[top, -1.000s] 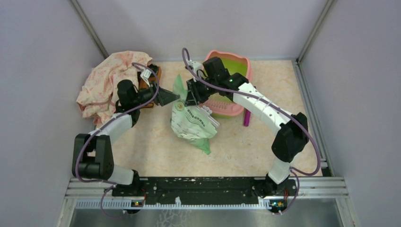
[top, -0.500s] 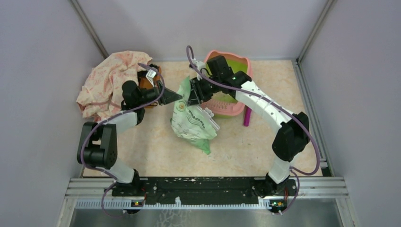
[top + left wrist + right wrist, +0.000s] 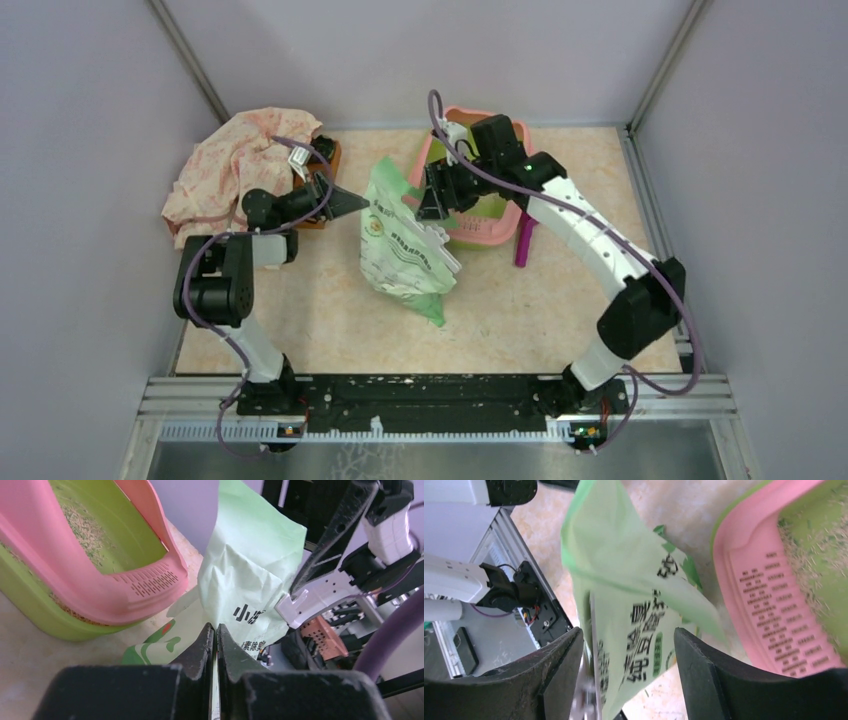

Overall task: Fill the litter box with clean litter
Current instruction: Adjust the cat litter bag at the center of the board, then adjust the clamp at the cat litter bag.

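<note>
The litter box [image 3: 495, 232], pink-rimmed and lime-green inside, stands at the back right, with its slotted ledge [image 3: 145, 582] facing the bag. A thin scatter of pale litter [image 3: 84, 524] lies on its floor [image 3: 819, 545]. The light green printed bag [image 3: 400, 250] lies just left of the box, its upper end lifted. My left gripper [image 3: 355, 203] is shut on the bag's left edge, and the thin sheet runs between the jaws [image 3: 216, 630]. My right gripper [image 3: 432, 203] stands open at the bag's upper right, the bag [image 3: 634, 580] hanging between its fingers [image 3: 628, 635].
A magenta scoop [image 3: 524, 243] lies against the box's right side. A crumpled floral cloth [image 3: 235, 165] is heaped at the back left over a brown object [image 3: 328, 155]. Grey walls close in on three sides, and the arms' base rail [image 3: 430, 395] runs along the near edge.
My left gripper closed on the bag's edge and stayed almost in place. My right gripper opened and shifted right toward the box. The bag's upper end rose and spread.
</note>
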`<state>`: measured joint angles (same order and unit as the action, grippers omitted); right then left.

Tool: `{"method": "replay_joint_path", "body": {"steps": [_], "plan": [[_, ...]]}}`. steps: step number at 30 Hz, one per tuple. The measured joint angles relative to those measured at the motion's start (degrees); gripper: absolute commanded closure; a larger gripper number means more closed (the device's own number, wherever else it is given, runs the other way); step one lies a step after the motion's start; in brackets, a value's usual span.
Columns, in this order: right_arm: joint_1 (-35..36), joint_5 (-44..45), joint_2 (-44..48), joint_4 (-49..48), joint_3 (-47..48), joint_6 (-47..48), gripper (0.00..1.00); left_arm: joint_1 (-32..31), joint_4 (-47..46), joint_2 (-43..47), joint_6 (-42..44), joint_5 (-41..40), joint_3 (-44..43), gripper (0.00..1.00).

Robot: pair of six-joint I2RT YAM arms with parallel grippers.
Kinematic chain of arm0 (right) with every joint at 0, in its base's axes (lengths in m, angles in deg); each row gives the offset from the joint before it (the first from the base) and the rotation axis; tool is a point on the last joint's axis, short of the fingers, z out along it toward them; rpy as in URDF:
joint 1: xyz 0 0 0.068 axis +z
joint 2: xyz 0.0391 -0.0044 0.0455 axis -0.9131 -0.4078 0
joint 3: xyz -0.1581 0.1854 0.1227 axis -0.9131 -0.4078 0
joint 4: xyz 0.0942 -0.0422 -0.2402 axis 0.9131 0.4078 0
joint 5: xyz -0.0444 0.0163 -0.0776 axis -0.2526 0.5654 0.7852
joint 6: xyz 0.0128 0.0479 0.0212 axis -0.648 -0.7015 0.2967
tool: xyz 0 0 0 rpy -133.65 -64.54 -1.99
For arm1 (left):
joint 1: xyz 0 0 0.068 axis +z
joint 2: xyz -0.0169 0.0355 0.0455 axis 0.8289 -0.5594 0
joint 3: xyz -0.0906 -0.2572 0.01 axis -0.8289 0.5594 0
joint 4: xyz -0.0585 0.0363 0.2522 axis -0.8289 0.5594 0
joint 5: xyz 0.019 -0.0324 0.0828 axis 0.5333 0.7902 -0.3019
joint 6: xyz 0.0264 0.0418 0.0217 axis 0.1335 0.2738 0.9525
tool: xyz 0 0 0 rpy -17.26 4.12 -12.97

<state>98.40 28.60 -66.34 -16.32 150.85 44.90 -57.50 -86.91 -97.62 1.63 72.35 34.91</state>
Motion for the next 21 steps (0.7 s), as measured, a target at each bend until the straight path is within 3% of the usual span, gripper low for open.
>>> {"method": "replay_joint_path", "body": {"steps": [5,11,21], "plan": [[0.0,3.3,9.3,0.2,-5.4,-0.3,0.35,0.9,-4.4,-2.3,-7.6,0.2,0.0,0.92],[0.3,4.9,16.5,-1.3,-9.8,0.0,0.35,1.1,-5.1,-2.3,-9.9,0.2,0.2,0.92],[10.3,14.5,17.1,0.9,-10.3,6.1,0.36,3.9,-5.4,-2.4,-11.6,0.2,0.4,0.91]]}}
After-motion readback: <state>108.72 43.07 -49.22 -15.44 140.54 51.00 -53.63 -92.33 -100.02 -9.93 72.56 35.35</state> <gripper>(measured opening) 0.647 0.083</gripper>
